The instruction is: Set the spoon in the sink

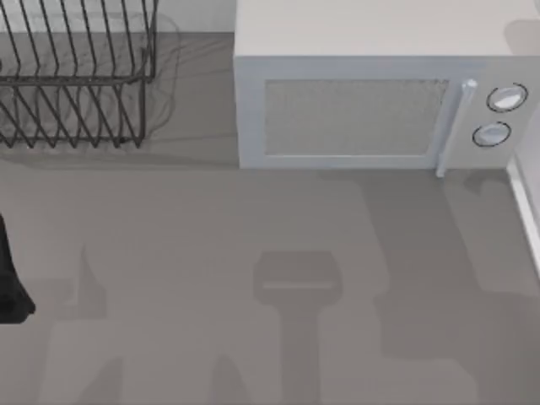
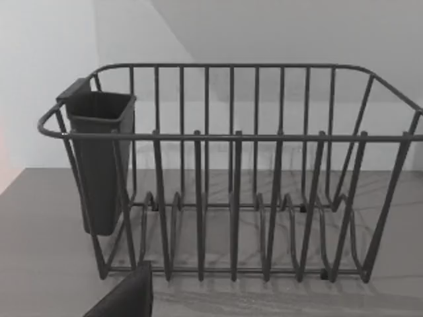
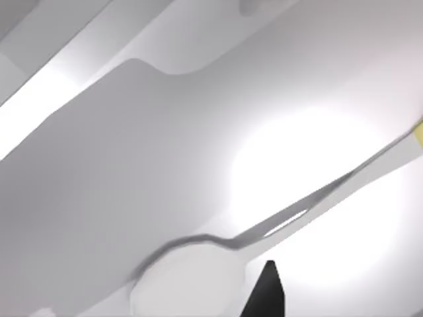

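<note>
Starting at the left of the top view: a dark piece of my left arm (image 1: 10, 283) pokes in at the counter's (image 1: 211, 253) left edge, parked there. Honestly can't tell whether the left tool is apart or together. Its wrist camera faces the dark wire dish rack (image 2: 231, 198), which has a dark cup-shaped holder (image 2: 99, 158) hung at one end of it. The rack sits at the back left of the counter, and the white microwave (image 1: 354, 118) is to its right, two round knobs (image 1: 498, 114) on its right side. The right wrist view has the spoon (image 3: 198, 277), off-white, rounded bowl and long thin handle, against a pale smooth basin surface (image 3: 132, 145). A dark tip (image 3: 268, 290) sits just beside the bowl; can't tell the right tool's state or whether it grips the spoon.
</note>
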### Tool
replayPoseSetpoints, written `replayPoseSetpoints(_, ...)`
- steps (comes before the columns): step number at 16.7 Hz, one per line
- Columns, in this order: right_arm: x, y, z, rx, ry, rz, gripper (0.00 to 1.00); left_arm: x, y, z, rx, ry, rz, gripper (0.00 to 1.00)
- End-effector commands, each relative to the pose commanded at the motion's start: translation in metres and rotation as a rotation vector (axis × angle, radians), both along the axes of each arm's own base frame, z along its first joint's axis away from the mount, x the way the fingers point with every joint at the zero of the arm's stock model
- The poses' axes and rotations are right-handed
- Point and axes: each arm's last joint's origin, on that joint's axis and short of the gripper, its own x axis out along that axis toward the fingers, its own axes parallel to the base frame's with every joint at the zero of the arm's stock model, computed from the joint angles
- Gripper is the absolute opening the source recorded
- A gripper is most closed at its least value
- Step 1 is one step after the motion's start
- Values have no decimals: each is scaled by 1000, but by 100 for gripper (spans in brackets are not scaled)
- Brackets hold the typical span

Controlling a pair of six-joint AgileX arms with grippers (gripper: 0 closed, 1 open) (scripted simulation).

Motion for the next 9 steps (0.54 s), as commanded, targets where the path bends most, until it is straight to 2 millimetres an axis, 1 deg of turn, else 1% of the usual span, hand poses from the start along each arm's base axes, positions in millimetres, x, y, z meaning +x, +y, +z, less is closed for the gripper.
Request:
replayPoseSetpoints(3, 0, 0, 0, 0, 0, 0, 98, 0, 0, 0, 0, 0, 0, 100)
replayPoseSetpoints(4, 0, 0, 0, 0, 0, 0, 100, 0, 0, 0, 0, 0, 0, 100)
replayPoseSetpoints(9, 0, 0, 0, 0, 0, 0, 100, 0, 0, 0, 0, 0, 0, 100)
